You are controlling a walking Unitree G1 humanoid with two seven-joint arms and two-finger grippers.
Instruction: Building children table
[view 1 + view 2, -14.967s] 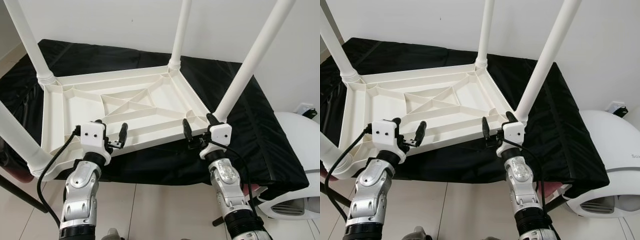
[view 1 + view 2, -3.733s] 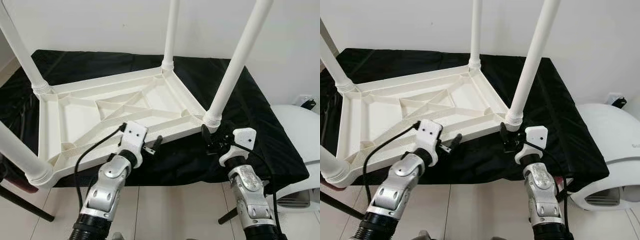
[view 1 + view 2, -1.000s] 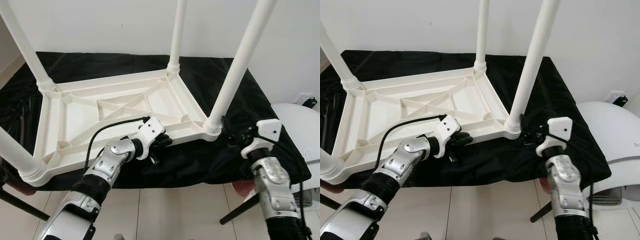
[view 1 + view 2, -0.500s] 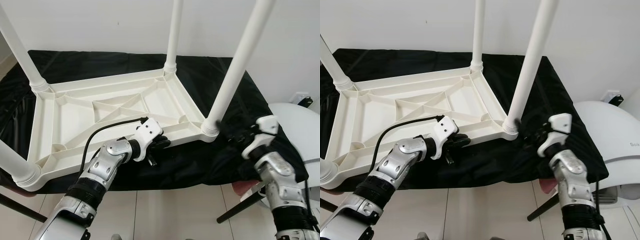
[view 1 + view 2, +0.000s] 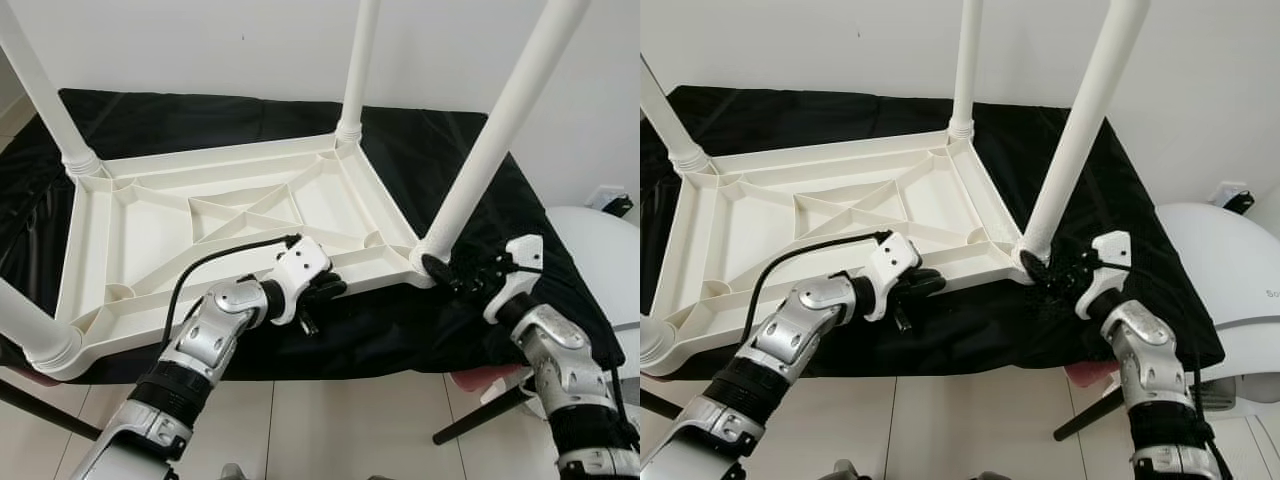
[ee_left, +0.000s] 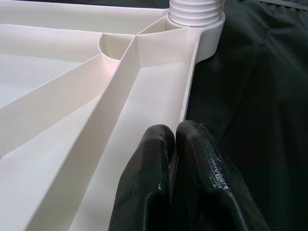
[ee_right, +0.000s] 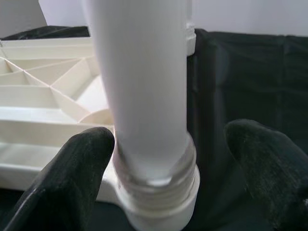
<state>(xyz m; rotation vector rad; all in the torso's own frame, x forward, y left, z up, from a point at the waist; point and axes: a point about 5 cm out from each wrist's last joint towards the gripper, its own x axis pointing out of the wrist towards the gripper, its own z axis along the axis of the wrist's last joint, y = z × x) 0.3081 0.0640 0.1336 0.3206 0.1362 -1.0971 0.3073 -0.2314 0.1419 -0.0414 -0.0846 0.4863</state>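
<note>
**A:** Start at your right gripper. Its jaws stand spread, one black finger on each side of the near right leg, low down by the threaded collar. One finger sits just beside the leg; the other is apart from it. Nothing is grasped yet.

**B:** And the left?

**A:** Your left gripper has its jaws pinched together on the near rim of the upturned table top, or against it; I judge it a clamp on the edge, though the fingers hide the contact itself.

**B:** Where does the table lie?

**A:** Upside down on the counter, on the black cloth, ribs showing, four white legs pointing up. The near rim runs close to the counter's front edge.

**B:** So how do you finish this leg well?

**A:** Centre the leg between the right fingers before you close, low, just above the collar, where a twist should carry best. Hold the rim firmly with the left so the top does not turn or slide toward the edge. Some thread seems exposed at the collar, so the leg may want more turning. Keep the leg upright as you turn it; a tilt could cross the thread.
</note>
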